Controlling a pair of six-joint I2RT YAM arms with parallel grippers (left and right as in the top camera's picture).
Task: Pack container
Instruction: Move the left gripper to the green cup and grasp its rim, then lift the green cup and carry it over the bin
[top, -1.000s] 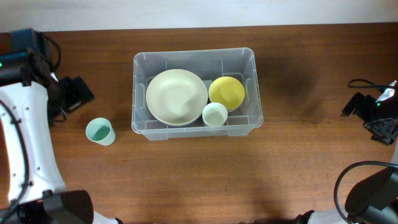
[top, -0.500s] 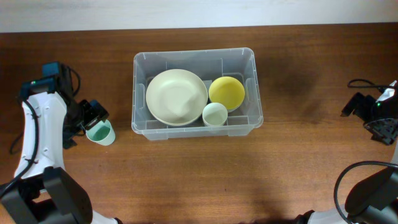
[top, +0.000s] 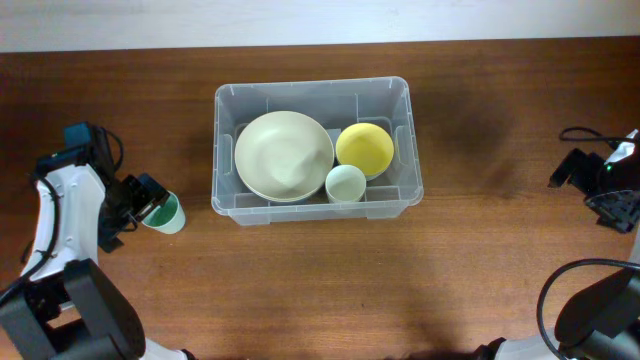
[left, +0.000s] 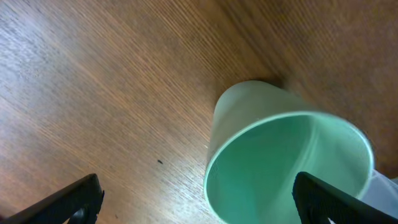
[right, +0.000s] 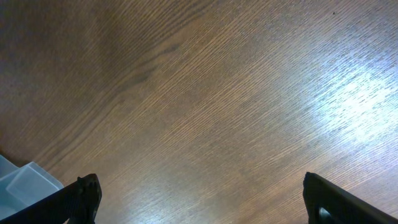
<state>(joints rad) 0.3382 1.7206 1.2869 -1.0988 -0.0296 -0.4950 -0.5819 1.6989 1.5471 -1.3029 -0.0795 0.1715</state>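
- Left hand (left: 199, 205): stands fully open and grips nothing. Hangs just over the green cup (left: 286, 168), one finger over its mouth, the other off to its left, no contact visible.
- Green cup: sits upright and empty on the table (left: 93, 74), to the left of the container and apart from it.
- Container (top: 312, 95): rests mid-table, well apart from both hands. Holds a large cream bowl (top: 284, 155), a yellow bowl (top: 364, 147) and a small pale cup (top: 346, 184), packed close beside one another.
- Right hand (right: 199, 202): gapes fully open too, empty, parked over the wood at the table's far right.
- Progress, as a judgement: mostly done. Three pieces packed; only the green cup left outside, yet to be gripped, carried across and set inside.
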